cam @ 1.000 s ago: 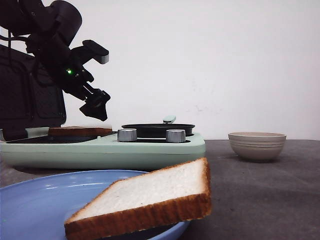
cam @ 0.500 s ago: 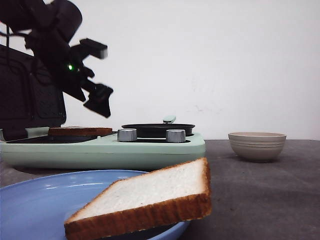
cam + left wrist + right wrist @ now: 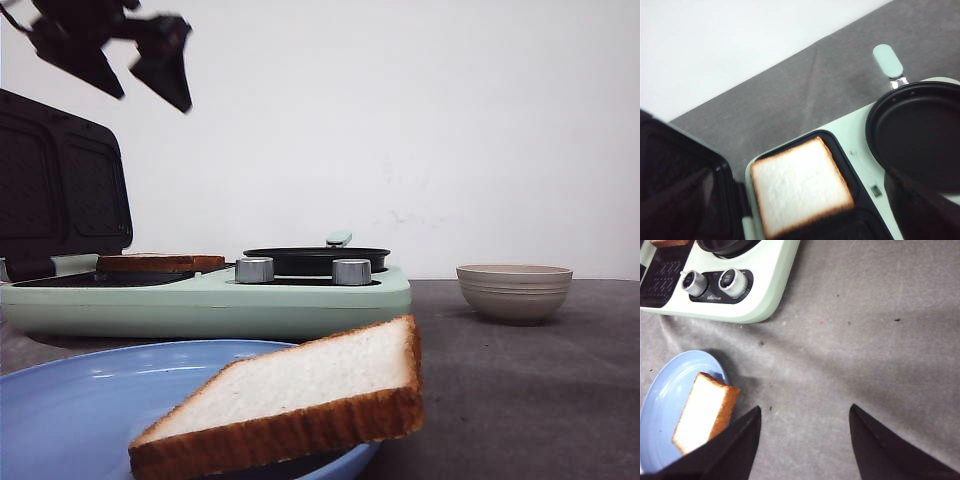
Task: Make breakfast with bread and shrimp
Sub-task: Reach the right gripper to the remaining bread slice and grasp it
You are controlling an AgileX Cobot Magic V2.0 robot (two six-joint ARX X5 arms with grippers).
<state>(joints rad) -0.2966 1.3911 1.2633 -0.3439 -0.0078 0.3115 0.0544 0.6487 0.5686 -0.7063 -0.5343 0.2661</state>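
Left gripper (image 3: 150,75) at upper left, fingers parted and empty — 1 bread slice (image 3: 158,263) on the griddle (image 3: 200,300), 1 (image 3: 300,400) on the plate (image 3: 60,400). Right gripper (image 3: 802,440) fingers wide.

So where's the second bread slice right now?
Front view, left: the slice lies flat in the sandwich press, beside the black pan.

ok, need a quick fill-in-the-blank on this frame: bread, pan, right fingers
1. One bread slice lies in the sandwich maker; the other rests on the blue ____.
2. The black pan holds ____.
3. The lid of the sandwich maker stands ____.
4. The right gripper has its fingers ____.

Missing words: plate; nothing; open; open
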